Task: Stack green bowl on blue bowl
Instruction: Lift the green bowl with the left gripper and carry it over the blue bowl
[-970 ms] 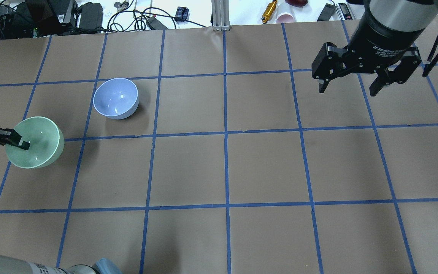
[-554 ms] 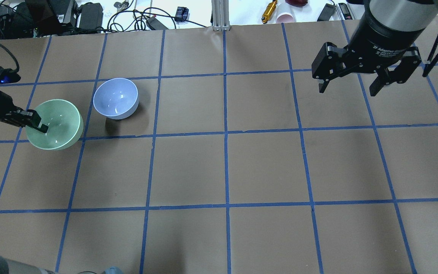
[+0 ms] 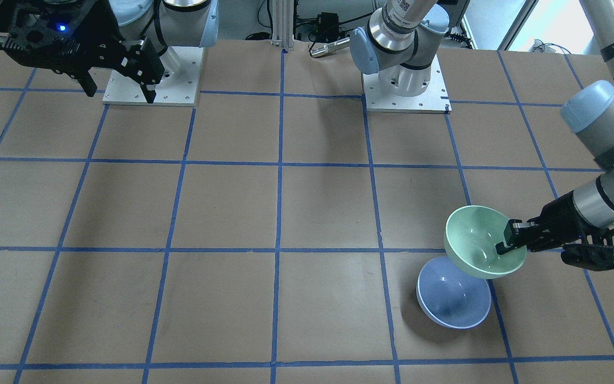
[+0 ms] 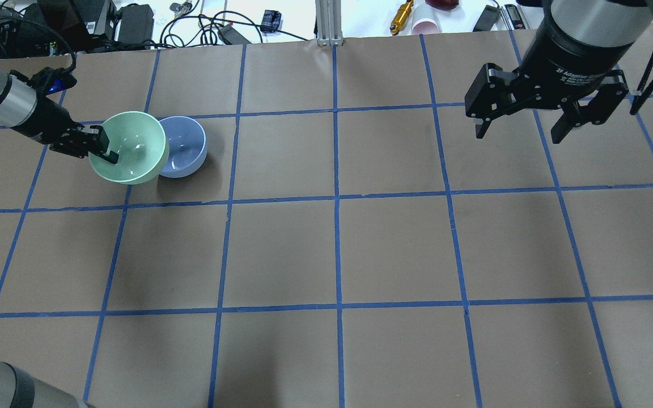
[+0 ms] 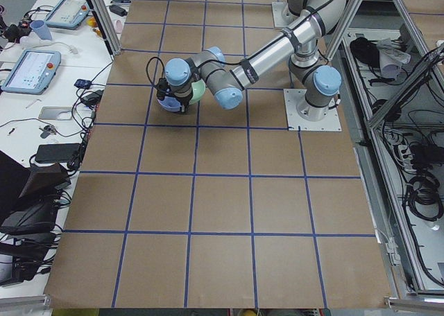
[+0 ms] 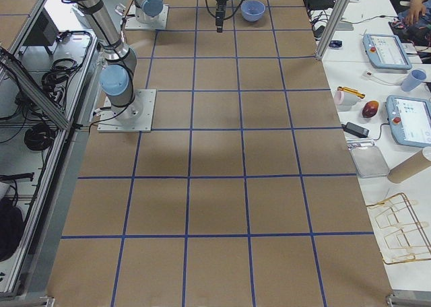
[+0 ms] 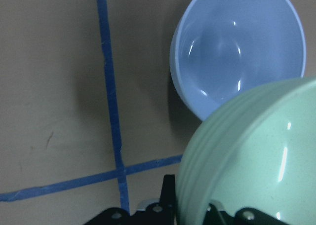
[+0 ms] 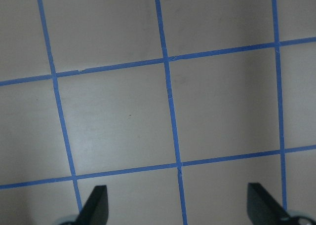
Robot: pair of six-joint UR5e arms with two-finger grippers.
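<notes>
The left arm's jaws pinch the green bowl (image 4: 134, 144) by its rim, lifted off the counter (image 4: 394, 243) and partly over the blue bowl (image 4: 186, 150) — seemingly for nesting. The right arm's jaws gape empty, parked well aside.

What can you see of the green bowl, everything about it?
The green bowl is round, glossy, pale mint plastic, plain and empty, with faint ridges outside. The left gripper holds it raised, opening up, fingers pinching its rim, one inside. It partly covers the blue bowl from above; whether they touch is unclear.
</notes>
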